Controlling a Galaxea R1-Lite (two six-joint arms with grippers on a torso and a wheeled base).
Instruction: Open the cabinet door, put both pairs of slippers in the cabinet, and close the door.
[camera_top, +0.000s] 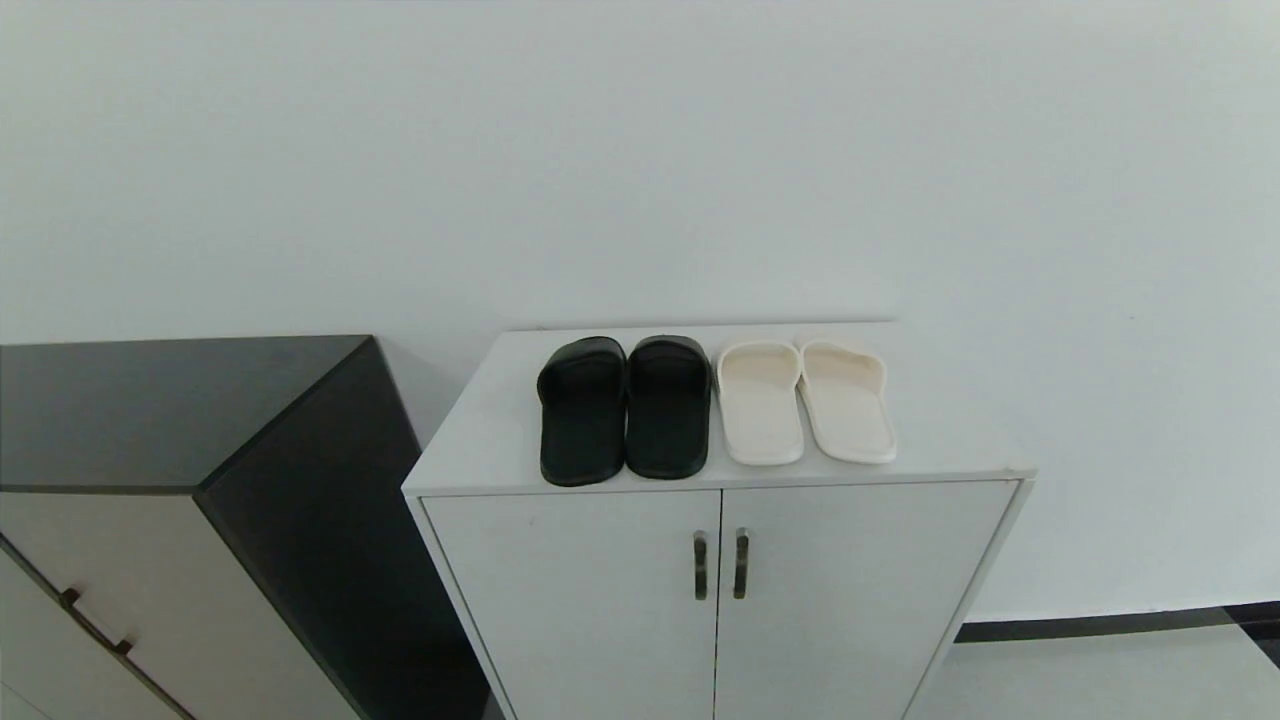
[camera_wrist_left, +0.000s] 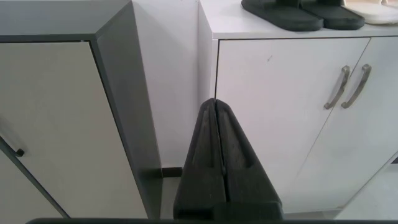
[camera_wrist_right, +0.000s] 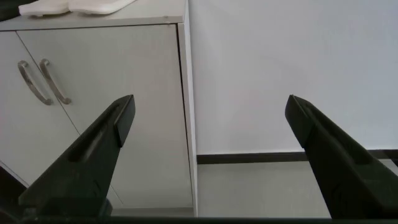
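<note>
head view: black slippers (camera_top: 600, 415), cream slippers (camera_top: 760, 405) atop seemingly shut cabinet (camera_top: 580, 600); left gripper (camera_wrist_left: 215, 111) closed, right gripper (camera_wrist_right: 210, 107) spread.

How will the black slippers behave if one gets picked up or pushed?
The black slippers look like one-piece moulded foam, so probably light and bendy, not fragile. Their flat soles rest on the cabinet, so a push likely slides them, no rolling. The matte finish should grip well.

Matt white cabinet (camera_top: 570, 600), brushed-metal handles (camera_top: 740, 563), smooth rubbery black slippers (camera_top: 583, 420)
</note>
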